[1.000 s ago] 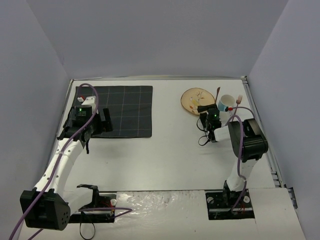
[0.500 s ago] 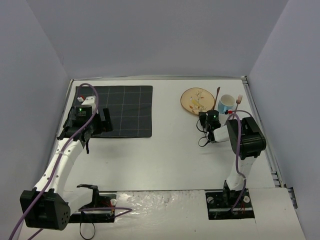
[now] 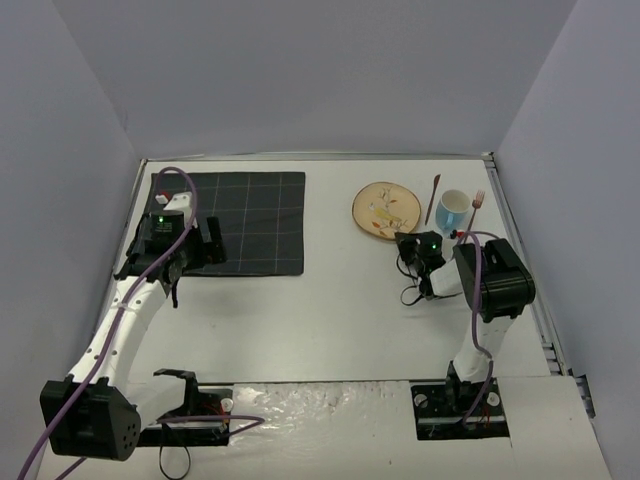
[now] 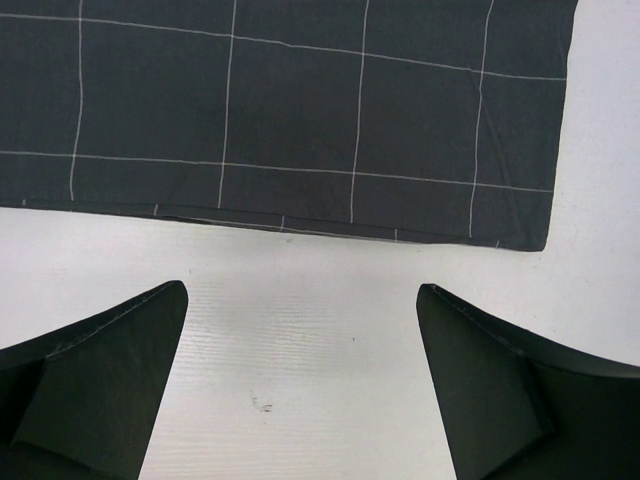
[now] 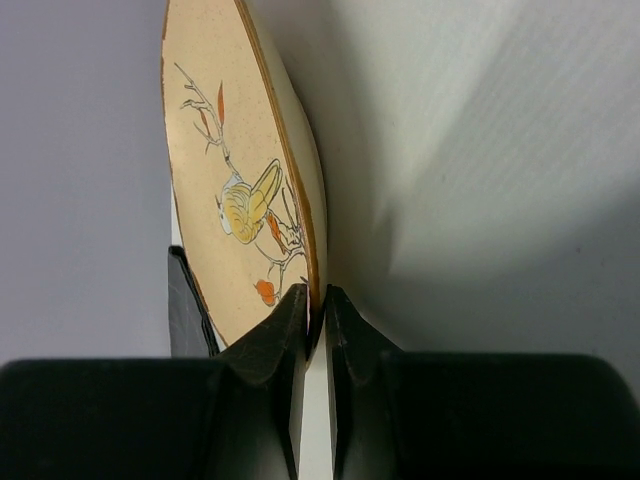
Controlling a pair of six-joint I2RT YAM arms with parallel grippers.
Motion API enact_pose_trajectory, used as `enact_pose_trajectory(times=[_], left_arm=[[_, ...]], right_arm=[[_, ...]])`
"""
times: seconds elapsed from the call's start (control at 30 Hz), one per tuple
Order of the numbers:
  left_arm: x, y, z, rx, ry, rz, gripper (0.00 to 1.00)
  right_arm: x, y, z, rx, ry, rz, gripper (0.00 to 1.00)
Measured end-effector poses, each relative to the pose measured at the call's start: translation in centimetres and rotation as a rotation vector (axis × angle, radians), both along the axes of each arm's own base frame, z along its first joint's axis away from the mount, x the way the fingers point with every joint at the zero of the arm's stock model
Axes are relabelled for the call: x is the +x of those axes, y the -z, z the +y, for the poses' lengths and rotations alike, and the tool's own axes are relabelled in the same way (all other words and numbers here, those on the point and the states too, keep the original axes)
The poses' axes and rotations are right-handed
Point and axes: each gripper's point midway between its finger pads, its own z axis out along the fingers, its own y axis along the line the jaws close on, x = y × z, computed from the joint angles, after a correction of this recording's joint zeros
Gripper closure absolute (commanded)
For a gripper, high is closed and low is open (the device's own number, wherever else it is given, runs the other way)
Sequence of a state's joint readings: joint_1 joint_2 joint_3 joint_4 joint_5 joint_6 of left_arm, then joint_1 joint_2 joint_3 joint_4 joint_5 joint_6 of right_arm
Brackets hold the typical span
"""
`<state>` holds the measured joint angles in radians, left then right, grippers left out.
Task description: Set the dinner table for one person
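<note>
Worktop (image 3: 330, 310): the big white slab under everything; the arm bases cover part of its near edge.
Right claw (image 5: 314, 300): pressed together on the near rim of the plate (image 5: 235, 190); the pinched bit of rim is hidden between the fingers.
Plate: far right area of the worktop, near a cup (image 3: 452, 208); lifted or resting, I can't tell.
Left claw (image 4: 300, 290): spread wide, holding nothing, just short of the placemat (image 4: 300, 120), which is cut off by the wrist view's edges.
Beside the cup: two thin utensils, a knife and a fork.
</note>
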<state>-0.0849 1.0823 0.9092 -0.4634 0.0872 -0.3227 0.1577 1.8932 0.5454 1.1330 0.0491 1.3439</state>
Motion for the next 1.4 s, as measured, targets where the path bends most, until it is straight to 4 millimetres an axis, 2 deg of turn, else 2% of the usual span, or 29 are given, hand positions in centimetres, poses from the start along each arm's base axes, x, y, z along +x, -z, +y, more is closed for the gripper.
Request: enact_pose_trajectory(times=[0.2,0.5,0.73,1.13,1.27,1.4], left_arm=[[0.6,0.2,-1.8,-0.087,0.02,0.008,0.03],[1.3,1.5,-7.7,-0.197,0.113,0.05,0.03],[2.9,2.5,-11.8,-0.262,0.148,0.067,0.03],[8.0,3.7,-19.1,-0.395,0.193,0.079,0.03],[8.6,4.3,-21.4,-0.441,0.209,0.105,0.03],[8.5,4.9,-23.8,-0.477,0.226,0.143,0.09]], right_arm=[[-2.9,-0.2,1.5,0.018,-0.11,0.017,1.0],[-5.9,-1.3,4.1,-0.006,-0.327,-0.004,1.0],[-7.2,-1.5,6.0,0.026,-0.459,-0.012,1.0],[-9.1,-2.4,8.3,0.134,-0.596,-0.005,1.0],[-9.4,-2.8,8.7,0.158,-0.617,-0.006,1.0],[-9.6,-3.2,8.9,0.171,-0.628,-0.011,1.0]])
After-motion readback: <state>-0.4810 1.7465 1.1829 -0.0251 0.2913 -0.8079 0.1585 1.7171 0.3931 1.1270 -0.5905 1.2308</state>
